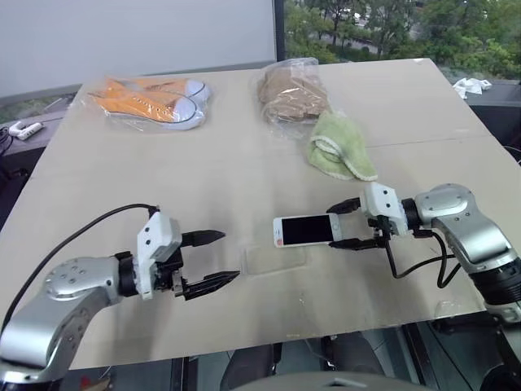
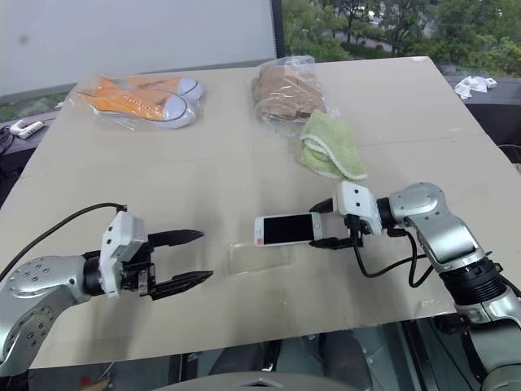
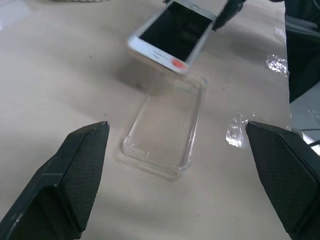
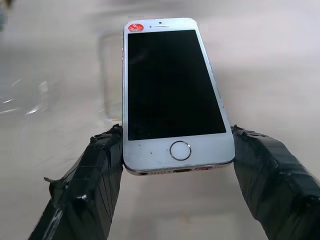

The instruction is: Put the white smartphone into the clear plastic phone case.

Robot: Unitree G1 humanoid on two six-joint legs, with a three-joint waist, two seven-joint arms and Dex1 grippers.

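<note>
Right gripper [image 1: 352, 224] clamps phone [image 1: 307, 230] by its home-button end, 2 fingers [image 4: 95, 170] pressing long edges. Phone off table, screen up, red-dot end pointing toward left gripper. Case [image 1: 275, 260] lies flat on table [image 1: 244, 163], open side up, just under and beside phone's free end, not touching it. Left gripper [image 1: 213, 261] holds nothing, fingers spread wide, aimed at case, near but apart. Far side of table: orange shoes [image 1: 151, 99], bagged tan item [image 1: 289, 91], green cloth [image 1: 340, 147].
</note>
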